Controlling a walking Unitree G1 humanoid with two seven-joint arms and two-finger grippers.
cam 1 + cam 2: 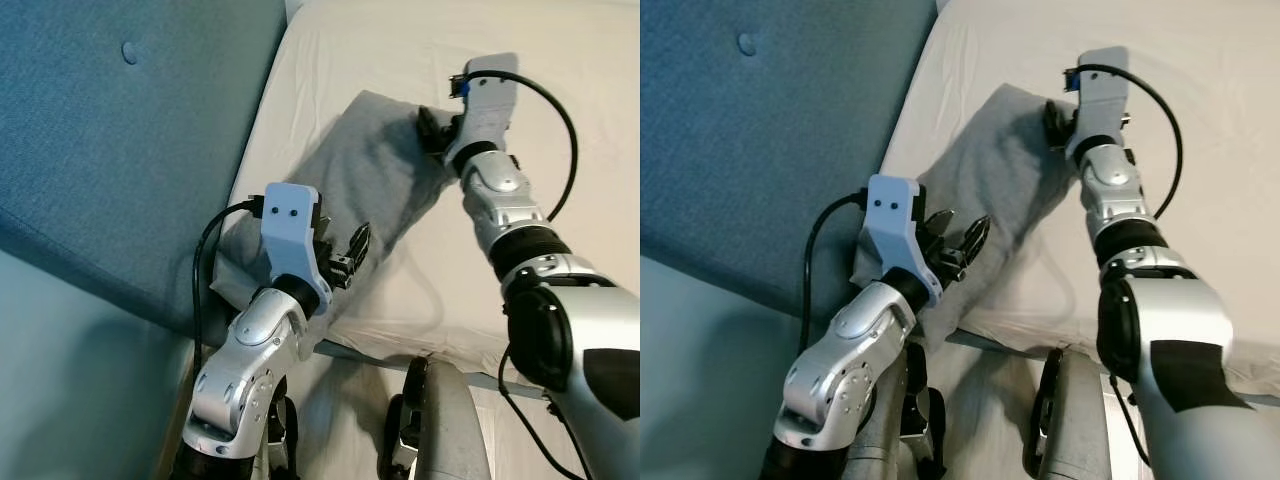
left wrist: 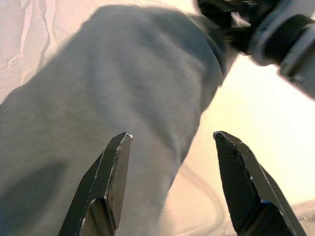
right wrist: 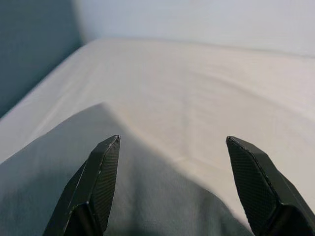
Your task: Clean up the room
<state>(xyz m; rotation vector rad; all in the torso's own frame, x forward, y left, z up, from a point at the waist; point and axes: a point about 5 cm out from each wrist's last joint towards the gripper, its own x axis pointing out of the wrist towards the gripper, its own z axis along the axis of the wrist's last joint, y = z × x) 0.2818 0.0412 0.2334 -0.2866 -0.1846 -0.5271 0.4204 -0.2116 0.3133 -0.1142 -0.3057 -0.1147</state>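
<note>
A grey pillow (image 1: 350,180) is lying diagonally on a bed (image 1: 560,130) covered in a cream sheet, one end pressing against the blue padded headboard (image 1: 130,150) on the robot's left. The left hand (image 1: 345,258) is hovering at the pillow's near end, fingers spread wide and holding nothing. The right hand (image 1: 432,130) is reaching to the far corner, fingers also spread wide and empty over the fabric. The job looks barely begun. If either hand is closing on only the loose cover, the soft filling may be slipping free, and pulling unevenly could be dragging the sheet into wrinkles.
</note>
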